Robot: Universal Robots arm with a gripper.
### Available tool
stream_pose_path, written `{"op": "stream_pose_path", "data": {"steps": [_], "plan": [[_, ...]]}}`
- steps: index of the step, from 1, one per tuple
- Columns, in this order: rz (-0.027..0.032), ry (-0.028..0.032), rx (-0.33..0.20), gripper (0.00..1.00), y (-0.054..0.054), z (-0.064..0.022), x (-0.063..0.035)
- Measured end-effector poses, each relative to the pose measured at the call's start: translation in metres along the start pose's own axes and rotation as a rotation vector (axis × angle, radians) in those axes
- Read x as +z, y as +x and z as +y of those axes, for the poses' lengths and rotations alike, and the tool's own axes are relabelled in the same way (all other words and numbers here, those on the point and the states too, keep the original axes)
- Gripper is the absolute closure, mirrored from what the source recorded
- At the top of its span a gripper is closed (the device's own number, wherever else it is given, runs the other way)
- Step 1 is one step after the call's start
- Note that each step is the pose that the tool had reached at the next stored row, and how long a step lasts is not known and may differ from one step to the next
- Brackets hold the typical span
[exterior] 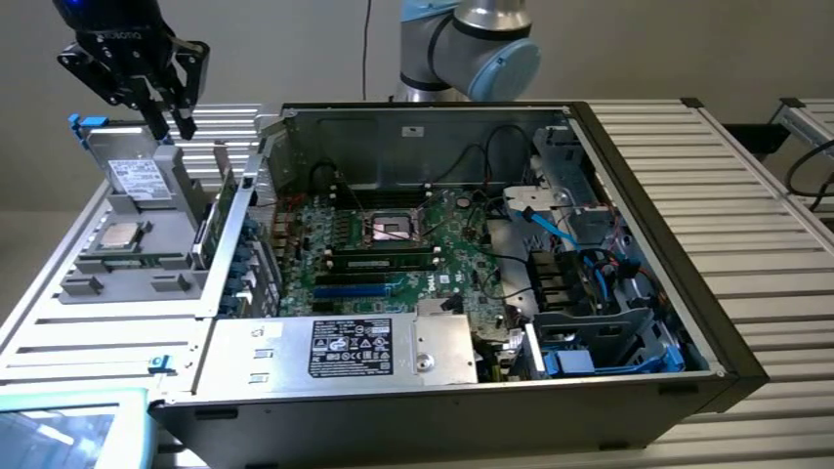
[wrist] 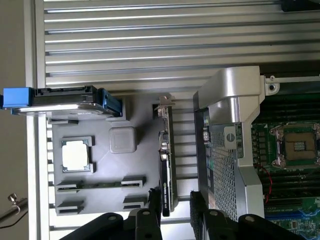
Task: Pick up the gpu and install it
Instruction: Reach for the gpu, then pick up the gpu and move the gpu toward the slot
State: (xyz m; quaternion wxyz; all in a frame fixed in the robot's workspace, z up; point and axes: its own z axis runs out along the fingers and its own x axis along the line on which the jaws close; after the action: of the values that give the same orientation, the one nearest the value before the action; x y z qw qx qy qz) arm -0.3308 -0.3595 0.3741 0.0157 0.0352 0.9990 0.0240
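Fingers are part open, nothing in them. I have them hovering over the gpu. In the wrist view one finger sits on each side of the card's top edge, with no contact that I can see.

gpu is directly below the fingers. It stands on edge with the black shroud towards the tray and the green board towards the case. It's at the tray's case-side edge; can't tell whether it's in a slot.

Further out past the shroud-side finger, on the tray: cpu lying flat, a memory stick in its holder, and a drive in a blue caddy standing upright.

Past the other finger the case is open, just beside the gpu. The motherboard is inside, socket bare. The psu is at the case edge next to the tray.

All of it is on the slatted table.
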Motion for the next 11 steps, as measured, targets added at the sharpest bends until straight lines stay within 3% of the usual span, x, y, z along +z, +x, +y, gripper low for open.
{"op": "stream_pose_path", "data": {"steps": [11], "plan": [[0.0,0.0,0.0,0.62,0.0,0.0,0.0]]}}
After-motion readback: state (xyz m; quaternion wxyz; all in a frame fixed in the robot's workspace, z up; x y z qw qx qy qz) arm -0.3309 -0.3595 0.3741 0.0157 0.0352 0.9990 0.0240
